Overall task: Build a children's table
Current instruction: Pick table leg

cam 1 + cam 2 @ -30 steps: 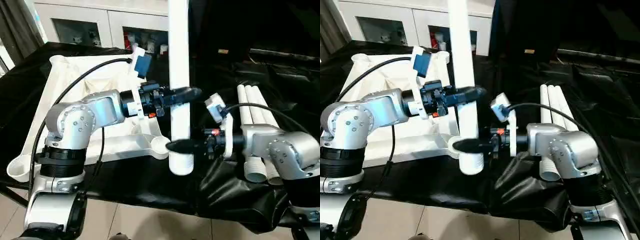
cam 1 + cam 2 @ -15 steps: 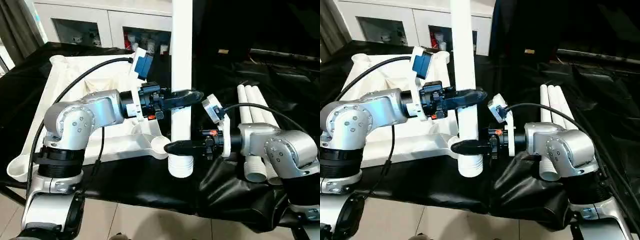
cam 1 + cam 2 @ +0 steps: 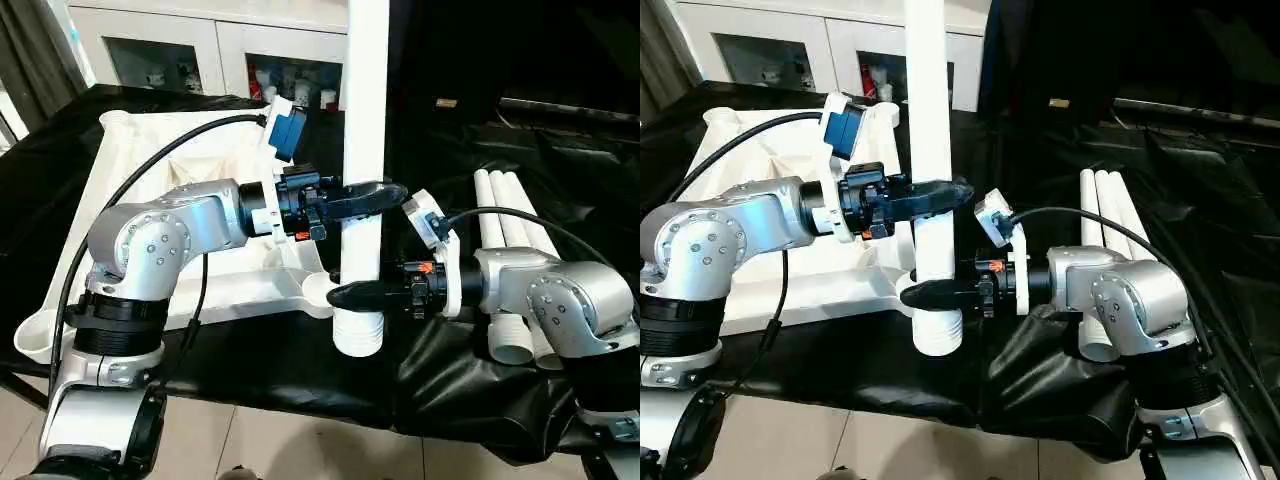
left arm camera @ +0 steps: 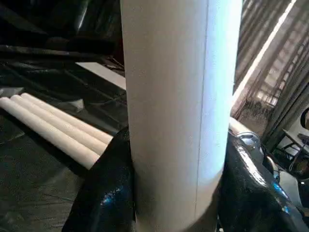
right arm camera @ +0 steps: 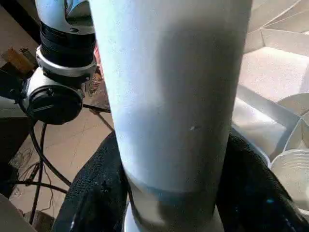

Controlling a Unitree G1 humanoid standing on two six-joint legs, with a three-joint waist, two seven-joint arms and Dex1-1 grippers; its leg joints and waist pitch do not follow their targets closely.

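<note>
Tabletop, white plastic, ribbed underside up (image 3: 190, 150), lies on black-draped table (image 3: 300, 370), near corner socket (image 3: 318, 290) at table's front edge. Long white tubular leg (image 3: 362, 150) held upright, long axis vertical, threaded end (image 3: 358, 335) hanging just beside that socket, not in it. Three spare white legs (image 3: 515, 225) lie toward right edge. Left gripper (image 3: 375, 195) clamps leg mid-shaft; right gripper (image 3: 350, 293) clasps it lower, nearer socket.

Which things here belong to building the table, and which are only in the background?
Belong to the job:
- upright white leg, held by left pincer and right pincer
- white tabletop, underside up
- three spare legs lying on the black cloth

Background only:
- black cloth
- white cabinet with glass doors
</note>
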